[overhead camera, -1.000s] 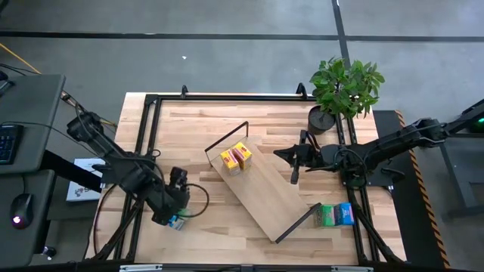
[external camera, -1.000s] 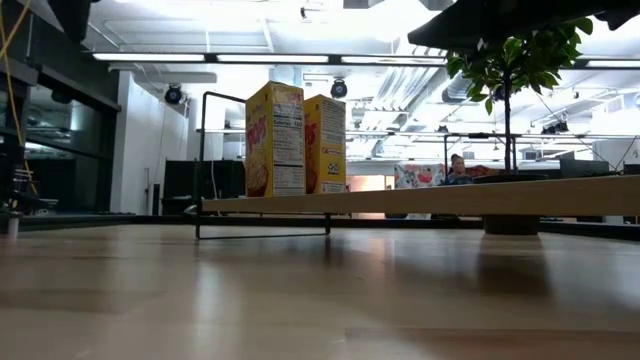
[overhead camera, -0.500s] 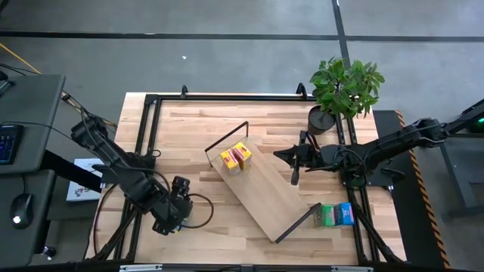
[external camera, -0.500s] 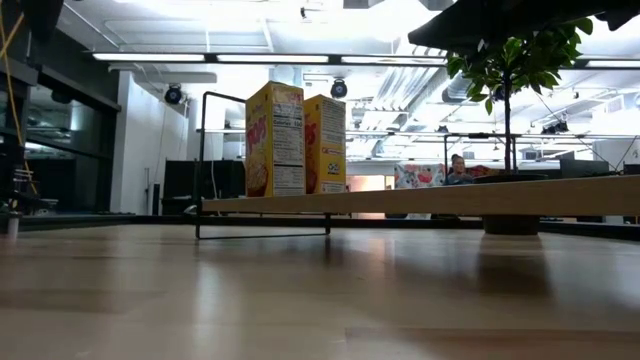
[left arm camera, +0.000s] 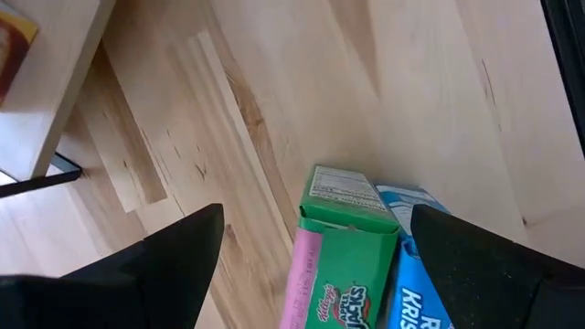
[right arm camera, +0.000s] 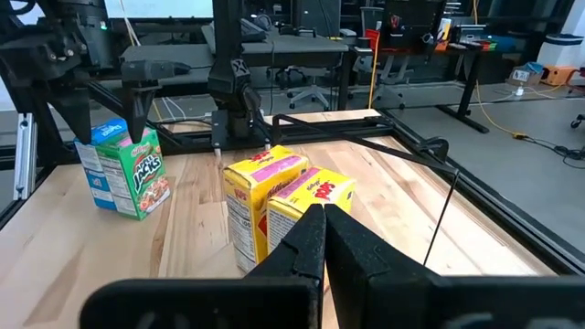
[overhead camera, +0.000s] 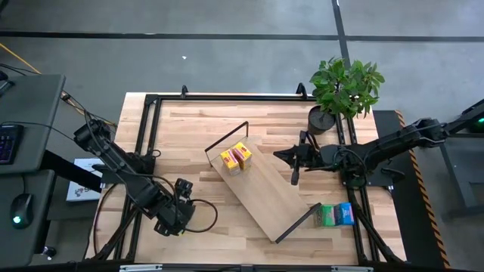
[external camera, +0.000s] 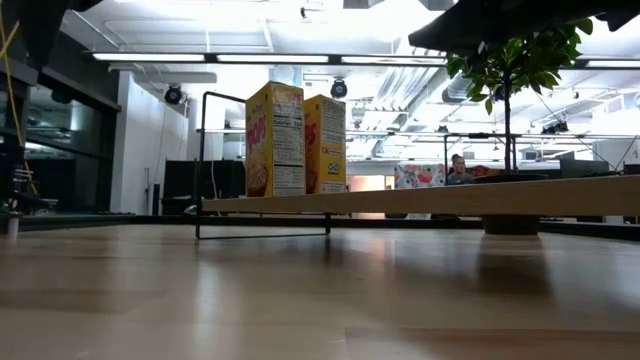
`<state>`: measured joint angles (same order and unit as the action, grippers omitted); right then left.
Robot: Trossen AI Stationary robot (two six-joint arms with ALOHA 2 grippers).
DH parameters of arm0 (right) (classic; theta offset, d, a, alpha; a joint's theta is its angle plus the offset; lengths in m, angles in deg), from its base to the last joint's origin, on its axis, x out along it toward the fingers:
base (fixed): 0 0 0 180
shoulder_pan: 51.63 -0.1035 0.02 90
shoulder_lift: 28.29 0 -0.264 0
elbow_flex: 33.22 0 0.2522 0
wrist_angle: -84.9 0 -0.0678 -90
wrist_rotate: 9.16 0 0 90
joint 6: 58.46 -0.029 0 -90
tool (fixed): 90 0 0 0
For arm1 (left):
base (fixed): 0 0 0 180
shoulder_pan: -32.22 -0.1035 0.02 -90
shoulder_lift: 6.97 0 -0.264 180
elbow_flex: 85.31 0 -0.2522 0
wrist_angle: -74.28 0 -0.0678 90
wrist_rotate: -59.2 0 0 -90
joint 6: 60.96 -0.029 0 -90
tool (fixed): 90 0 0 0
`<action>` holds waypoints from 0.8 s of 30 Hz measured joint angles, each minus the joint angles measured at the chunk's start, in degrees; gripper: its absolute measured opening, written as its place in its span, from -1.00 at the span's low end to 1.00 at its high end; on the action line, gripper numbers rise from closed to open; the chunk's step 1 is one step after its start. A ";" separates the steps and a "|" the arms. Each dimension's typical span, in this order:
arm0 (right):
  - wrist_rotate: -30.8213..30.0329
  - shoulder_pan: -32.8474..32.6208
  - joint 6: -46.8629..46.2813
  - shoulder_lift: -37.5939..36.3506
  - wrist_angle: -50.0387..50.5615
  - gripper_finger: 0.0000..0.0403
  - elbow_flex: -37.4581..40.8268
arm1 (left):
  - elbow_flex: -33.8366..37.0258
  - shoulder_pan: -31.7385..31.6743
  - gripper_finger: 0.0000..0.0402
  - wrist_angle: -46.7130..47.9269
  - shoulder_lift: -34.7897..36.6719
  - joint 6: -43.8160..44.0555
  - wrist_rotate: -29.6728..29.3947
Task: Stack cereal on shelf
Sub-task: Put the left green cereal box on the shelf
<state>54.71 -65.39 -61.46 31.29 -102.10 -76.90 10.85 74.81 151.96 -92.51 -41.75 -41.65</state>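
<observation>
Left hand (overhead camera: 180, 219) spread wide above green cereal box (left arm camera: 343, 245) and blue box (left arm camera: 416, 274) near worktop's front-left corner — poised, apparently, for a pick. Right hand (overhead camera: 293, 178) pinched shut, empty, beside shelf (overhead camera: 266, 190) — two yellow boxes (overhead camera: 236, 158) already upright on it.

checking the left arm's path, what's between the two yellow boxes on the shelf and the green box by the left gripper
In the right wrist view, only bare tabletop separates the yellow cereal boxes from the green box; the open left gripper hangs just above it.

Closed pincer (right arm camera: 324, 222) facing yellow boxes (right arm camera: 285, 206)
</observation>
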 joint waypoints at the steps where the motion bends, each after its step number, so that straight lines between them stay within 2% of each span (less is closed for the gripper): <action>1: 0.00 0.00 0.00 0.00 0.13 -1.00 0.00 | 0.00 0.00 0.71 0.30 0.02 0.18 -0.01; 8: -0.02 0.00 0.00 0.02 0.45 -1.00 0.00 | 0.03 0.82 0.71 6.66 0.04 4.63 0.01; 17: -0.02 0.00 0.00 0.02 0.45 -1.00 0.00 | 0.04 3.26 0.71 6.27 0.04 6.64 0.36; 24: -0.04 -0.01 -1.08 0.02 0.45 -1.00 0.00 | 0.04 2.88 0.71 6.32 0.04 5.61 -0.24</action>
<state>54.67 -65.39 -62.54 31.31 -101.65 -76.90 10.88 77.68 158.29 -92.46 -36.14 -41.89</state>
